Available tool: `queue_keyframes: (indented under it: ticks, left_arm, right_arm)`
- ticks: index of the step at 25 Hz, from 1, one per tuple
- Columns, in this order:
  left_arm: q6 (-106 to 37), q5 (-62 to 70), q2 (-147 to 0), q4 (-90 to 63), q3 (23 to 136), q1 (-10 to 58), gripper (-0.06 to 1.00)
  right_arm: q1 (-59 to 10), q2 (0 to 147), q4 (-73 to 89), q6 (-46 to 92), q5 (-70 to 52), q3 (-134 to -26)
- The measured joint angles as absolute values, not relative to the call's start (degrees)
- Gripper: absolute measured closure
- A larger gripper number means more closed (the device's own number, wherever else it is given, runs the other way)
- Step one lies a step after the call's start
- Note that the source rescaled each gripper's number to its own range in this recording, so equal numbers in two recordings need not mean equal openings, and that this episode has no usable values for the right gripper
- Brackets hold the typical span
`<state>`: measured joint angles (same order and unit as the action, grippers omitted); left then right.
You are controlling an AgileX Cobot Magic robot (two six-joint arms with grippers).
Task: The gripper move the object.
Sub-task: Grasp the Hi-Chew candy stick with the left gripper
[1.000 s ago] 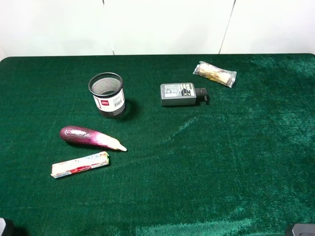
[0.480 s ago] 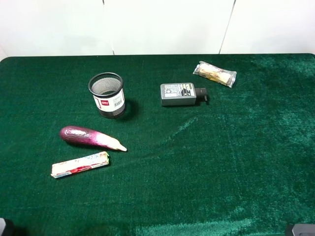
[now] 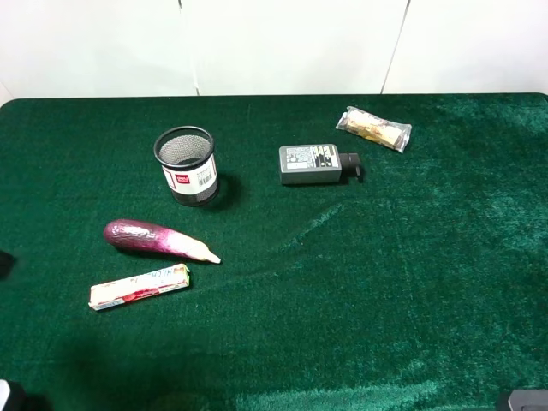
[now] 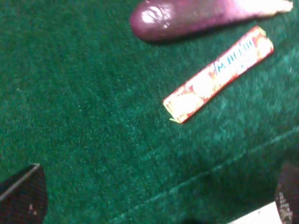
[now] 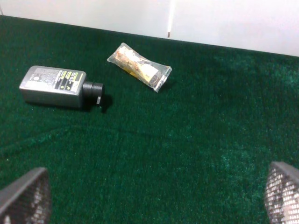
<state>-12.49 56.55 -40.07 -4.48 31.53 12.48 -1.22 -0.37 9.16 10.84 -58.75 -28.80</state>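
Observation:
The object, a slim candy roll (image 3: 139,286) in a cream wrapper with red and blue print, lies flat on the green cloth at the front left, just in front of the purple eggplant (image 3: 158,239). In the left wrist view the roll (image 4: 218,74) lies beside the eggplant (image 4: 196,18), well ahead of my left gripper (image 4: 156,192), which is open and empty above the cloth. Only a dark bit of the left arm (image 3: 3,264) shows at the left edge of the exterior view. My right gripper (image 5: 154,193) is open and empty, far from the roll.
A black mesh cup (image 3: 186,165) stands behind the eggplant. A grey pump bottle (image 3: 312,163) lies mid-table and a clear-wrapped tan snack packet (image 3: 373,128) at the back right; both show in the right wrist view, the bottle (image 5: 53,87) and the packet (image 5: 140,67).
A dark part of the left arm has come into view at the left edge of the exterior view. The objects on the cloth have not moved.

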Motion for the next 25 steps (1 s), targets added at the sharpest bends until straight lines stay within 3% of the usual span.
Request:
queue_keyframes:
  ticks: [11, 25]
  left_arm:
    - [-12.5, 45.9, -61.3, -0.3, 31.5, 31.0, -0.03]
    - [-12.5, 34.5, -80.4, 1.2, 31.6, 35.3, -0.02]
  right_arm:
    - [-1.2, -0.4, 9.2, 10.8, -58.8, -28.8]
    - [-1.2, -0.4, 9.2, 10.8, -58.8, -28.8]
